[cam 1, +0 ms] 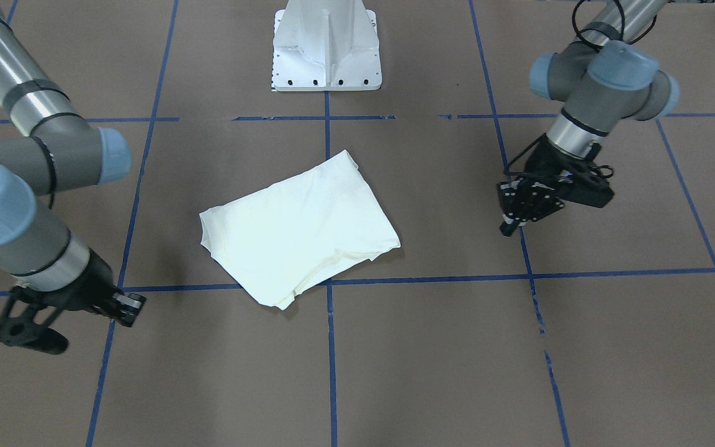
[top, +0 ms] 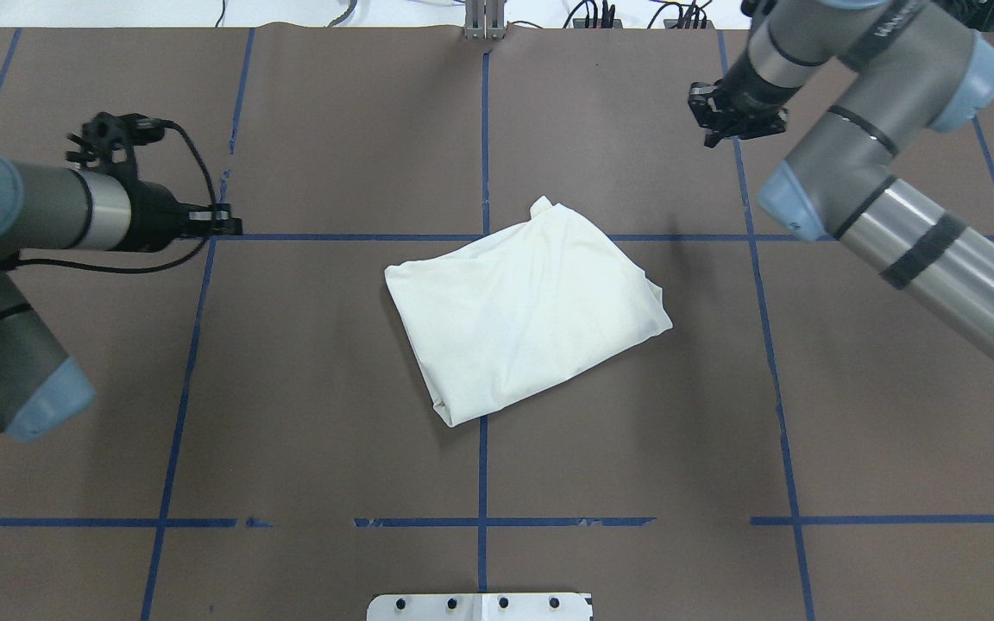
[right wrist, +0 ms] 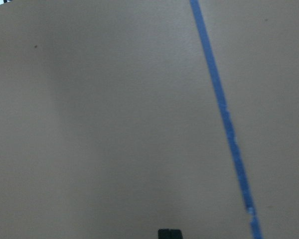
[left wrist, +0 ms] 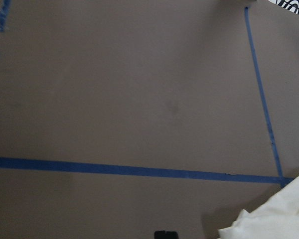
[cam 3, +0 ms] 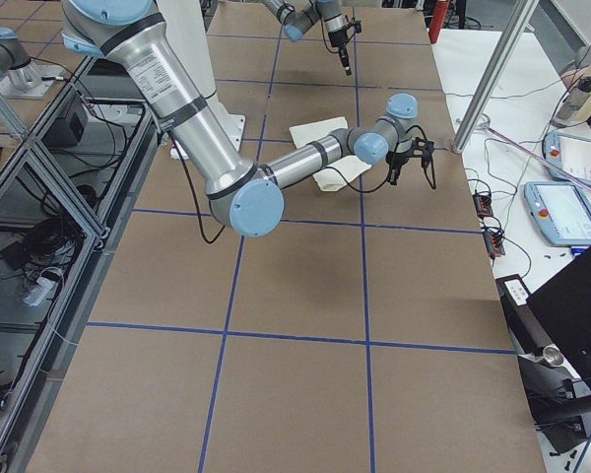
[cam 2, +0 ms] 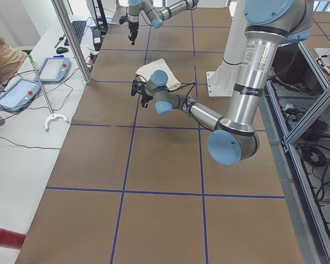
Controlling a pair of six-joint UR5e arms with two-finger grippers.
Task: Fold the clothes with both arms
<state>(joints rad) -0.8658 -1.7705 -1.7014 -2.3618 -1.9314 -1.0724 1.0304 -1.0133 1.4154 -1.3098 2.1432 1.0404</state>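
The cream long-sleeved T-shirt (cam 1: pixel 298 230) lies folded into a rough rectangle, plain side up, at the table's middle (top: pixel 527 306). No print shows. My left gripper (top: pixel 229 227) hovers to the shirt's left, over a blue tape crossing, shut and empty (cam 1: pixel 509 226). One shirt corner (left wrist: pixel 279 219) shows at the lower right of the left wrist view. My right gripper (top: pixel 734 116) is off to the shirt's far right, shut and empty (cam 1: pixel 131 310). Its wrist view shows only brown table and a blue tape line (right wrist: pixel 224 119). Neither gripper touches the shirt.
The brown table cover (top: pixel 333 388) is marked with a blue tape grid (top: pixel 482 466). The white pedestal base (cam 1: pixel 326 56) stands at the robot's side. Beyond the far edge is a white bench with tablets (cam 2: pixel 22 91) and a metal pole (cam 2: pixel 71 38).
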